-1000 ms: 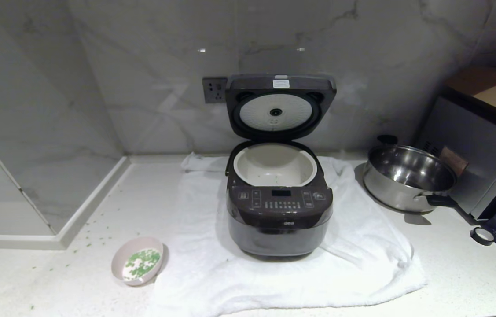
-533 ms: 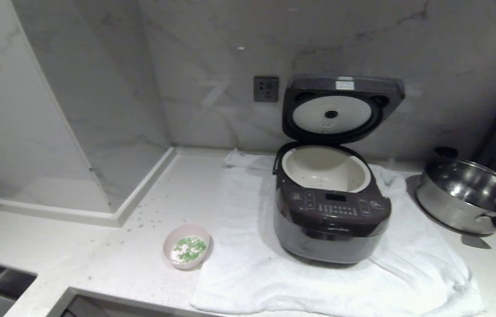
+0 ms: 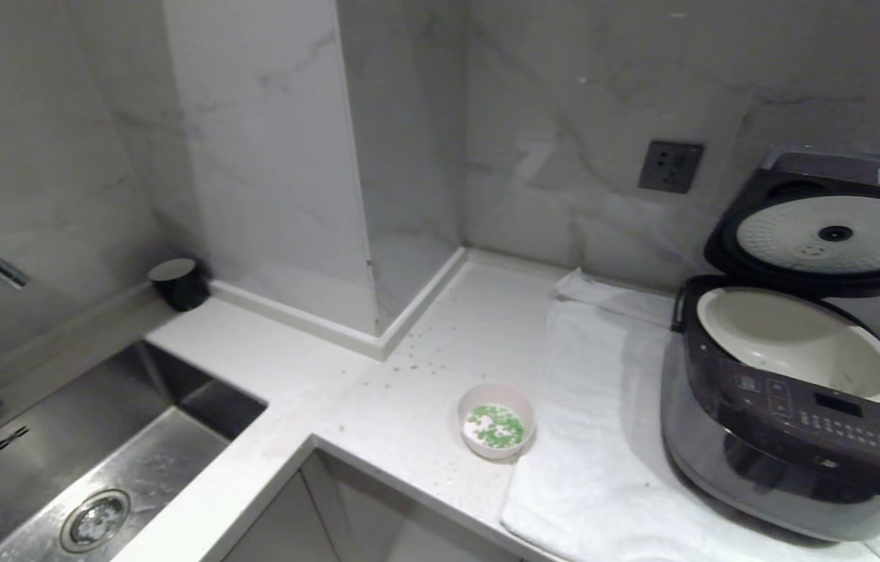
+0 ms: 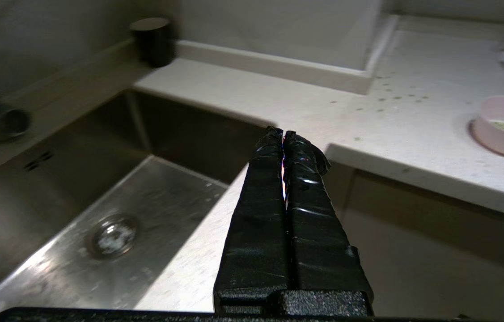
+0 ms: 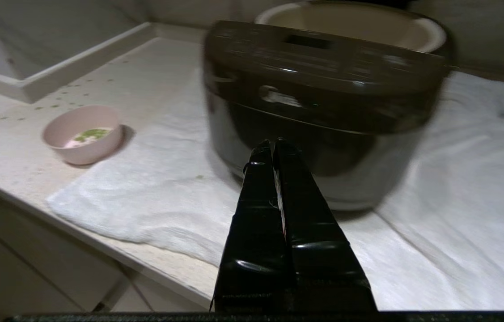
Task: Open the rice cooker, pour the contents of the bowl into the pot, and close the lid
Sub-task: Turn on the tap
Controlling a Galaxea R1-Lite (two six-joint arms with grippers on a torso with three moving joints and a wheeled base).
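Head view: the cooker stands on a white towel with its lid raised and the white pot exposed; the pink bowl, holding green and white bits, sits on the counter just left of the towel's edge. Left gripper hangs off the counter edge by the sink, fingers pressed together, empty. Right gripper is low in front of the cooker, likewise pressed together and empty.

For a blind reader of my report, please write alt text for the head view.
An open rice cooker stands on a white towel at the right, its lid raised over the white pot. Left of the towel, a pink bowl holds green and white bits; a steel sink lies far left.
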